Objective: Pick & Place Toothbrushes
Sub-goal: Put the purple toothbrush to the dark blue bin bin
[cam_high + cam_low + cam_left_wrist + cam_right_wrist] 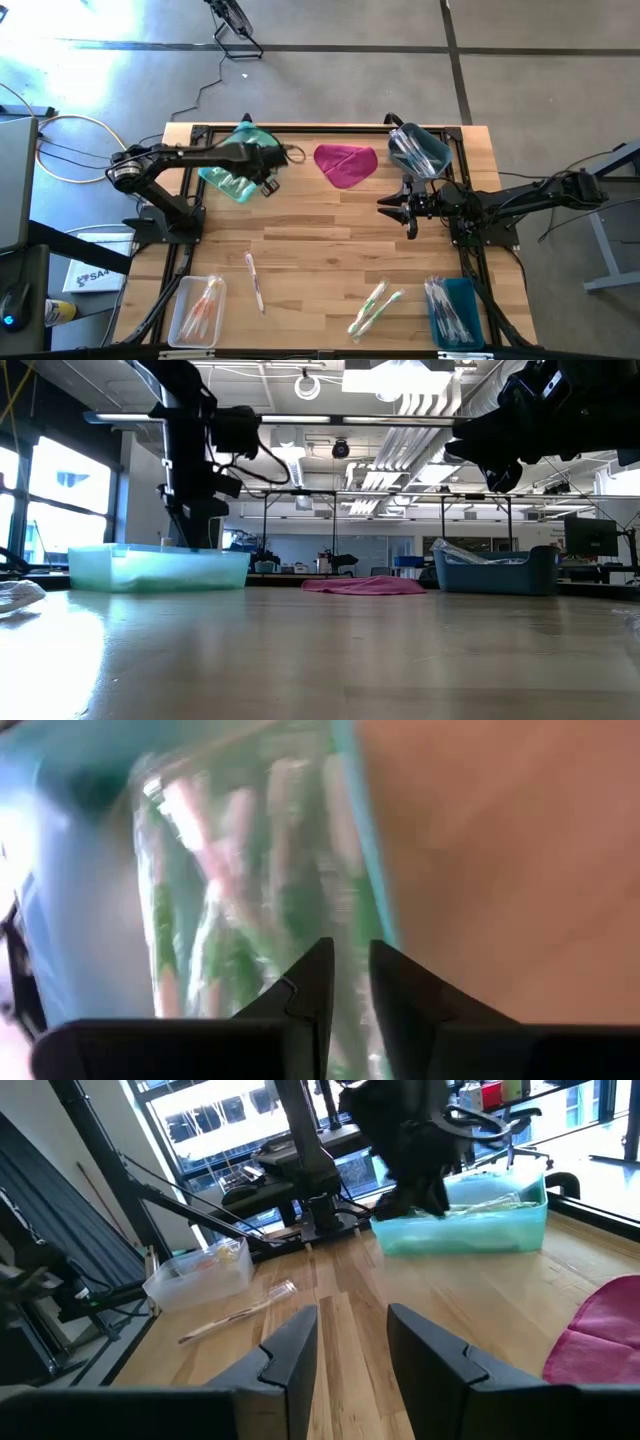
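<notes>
The wooden bench (330, 240) carries four bins, a magenta cloth (345, 164), and loose toothbrushes (374, 308).

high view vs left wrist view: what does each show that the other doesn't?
Only the high view: the whole table, the magenta cloth, the blue bin, the clear tray, the teal tray, loose toothbrushes, and the right gripper hovering empty.

Only the left wrist view: close up, green and pink wrapped toothbrushes packed in the bin.

Both: the green bin and the left gripper over it, jaws slightly apart.
</notes>
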Controlling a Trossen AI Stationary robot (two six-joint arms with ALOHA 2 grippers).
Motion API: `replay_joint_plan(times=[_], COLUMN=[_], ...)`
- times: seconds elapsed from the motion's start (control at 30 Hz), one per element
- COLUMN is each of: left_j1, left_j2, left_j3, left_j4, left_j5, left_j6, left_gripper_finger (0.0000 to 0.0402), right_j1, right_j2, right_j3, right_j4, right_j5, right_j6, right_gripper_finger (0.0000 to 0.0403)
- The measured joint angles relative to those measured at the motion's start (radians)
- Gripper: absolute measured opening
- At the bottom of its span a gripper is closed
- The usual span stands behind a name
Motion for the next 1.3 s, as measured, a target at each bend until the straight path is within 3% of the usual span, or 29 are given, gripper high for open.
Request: replay_joint_plan(times=[0.3,0.4,0.5,0.9,1.3], left_j1=[-0.289,-0.352,-0.367,-0.347,-0.38], left_j2=[0.0,0.0,0.0,0.0,0.0], left_j3=[0.0,0.0,0.0,0.0,0.001], left_j4=[0.013,0.012,0.009,0.061,0.348], left_j5=[-0.006,-0.094,-0.172,-0.174,0.07], left_j6=[0.008,-0.004,-0.011,-0.031,-0.018], left_gripper_finger=[0.0065,0.0065,0.0065,0.0065,0.0065], right_j1=[0.0,0.0,0.0,0.0,0.0], right_j2=[0.0,0.0,0.0,0.0,0.0], right_j3=[0.0,0.0,0.0,0.0,0.0], right_j4=[0.0,0.0,0.0,0.0,0.0], right_j5=[0.001,0.001,0.0,0.0,0.0], right_j6=[0.0,0.0,0.001,0.001,0.004], right_gripper_finger=[0.0116,0.0116,0.0116,0.0116,0.0116])
